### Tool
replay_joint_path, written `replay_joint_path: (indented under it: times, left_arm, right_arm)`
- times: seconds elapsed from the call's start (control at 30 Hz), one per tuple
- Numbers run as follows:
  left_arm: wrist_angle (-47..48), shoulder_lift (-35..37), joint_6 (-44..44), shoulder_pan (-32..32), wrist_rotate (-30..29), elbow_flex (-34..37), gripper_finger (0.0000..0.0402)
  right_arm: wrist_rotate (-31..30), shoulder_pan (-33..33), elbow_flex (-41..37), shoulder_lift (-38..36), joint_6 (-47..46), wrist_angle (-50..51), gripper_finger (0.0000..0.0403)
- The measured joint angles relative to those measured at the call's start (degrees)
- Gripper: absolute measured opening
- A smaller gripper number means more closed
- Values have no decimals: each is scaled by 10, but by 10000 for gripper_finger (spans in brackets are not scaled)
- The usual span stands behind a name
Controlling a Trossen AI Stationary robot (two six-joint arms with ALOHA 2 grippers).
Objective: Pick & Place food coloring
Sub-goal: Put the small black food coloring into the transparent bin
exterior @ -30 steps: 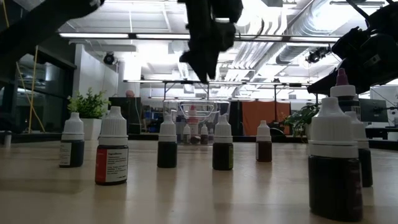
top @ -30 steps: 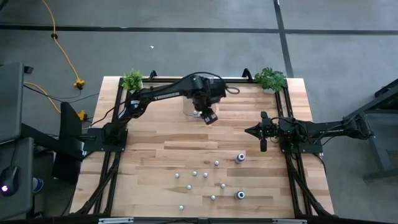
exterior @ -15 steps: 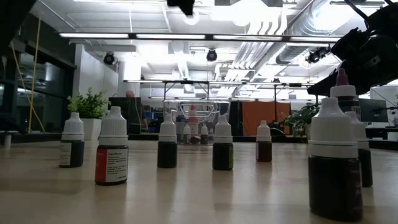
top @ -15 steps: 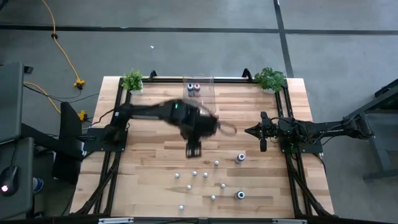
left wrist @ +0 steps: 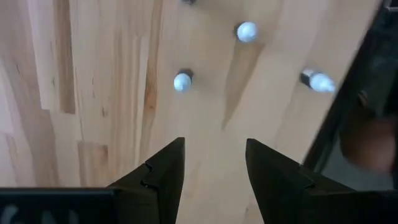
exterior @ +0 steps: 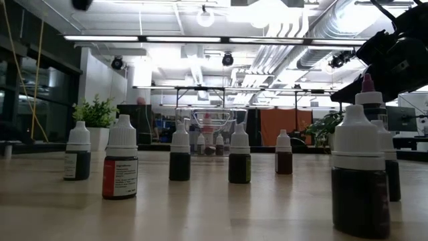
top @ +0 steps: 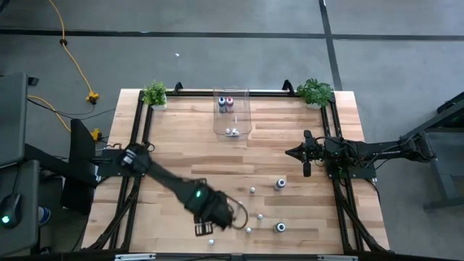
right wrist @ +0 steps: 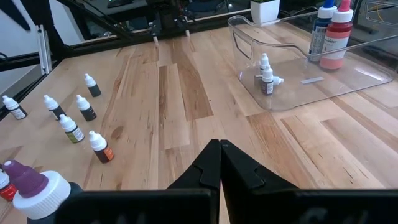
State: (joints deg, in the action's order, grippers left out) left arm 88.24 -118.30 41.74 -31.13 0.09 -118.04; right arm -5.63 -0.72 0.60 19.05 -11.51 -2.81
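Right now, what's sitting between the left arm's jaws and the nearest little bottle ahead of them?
Nothing: in the left wrist view, bare wooden tabletop separates the open left gripper from the white-capped bottle.

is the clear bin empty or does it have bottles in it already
Not empty. The clear bin holds two larger bottles, blue and red, at one end, plus a few tiny white-capped bottles, at least one of which appears tipped over.

A light wooden tabletop [top: 181,156] of butcher-block planks carries everything. Small food coloring bottles [top: 240,204] stand scattered across its near half. A clear plastic bin [top: 232,114] sits at the middle of the far edge, and two small potted plants [top: 154,94] stand at the far corners.
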Motion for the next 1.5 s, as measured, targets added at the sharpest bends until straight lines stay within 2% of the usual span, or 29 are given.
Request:
replay_joint_path:
  times: [0.2,0.27,0.37,0.5,0.7,0.87,1.0,1.3,1.5]
  left_arm:
    - [-121,1,32,-52,-132,72,163]
    - [-148,1,54,-63,-156,94,163]
    - [-162,5,105,-66,-158,123,163]
    - [-169,49,169,-49,-165,173,163]
    - [-194,119,166,-24,-148,284,163]
    - [-319,154,89,-18,-79,388,163]
    - [-417,170,-9,-21,-56,446,163]
    - [-434,186,-131,-17,-100,474,163]
    - [-434,186,-215,14,-68,474,163]
  right_arm:
    - [0,0,0,0,0,0,0]
    - [0,0,0,0,0,0,0]
    - [0,0,0,0,0,0,0]
    - [0,0,0,0,0,0,0]
    - [0,0,0,1,0,0,0]
    - [0,0,0,1,0,0,0]
    - [0,0,0,1,0,0,0]
    - [0,0,0,1,0,0,0]
    - [0,0,0,1,0,0,0]
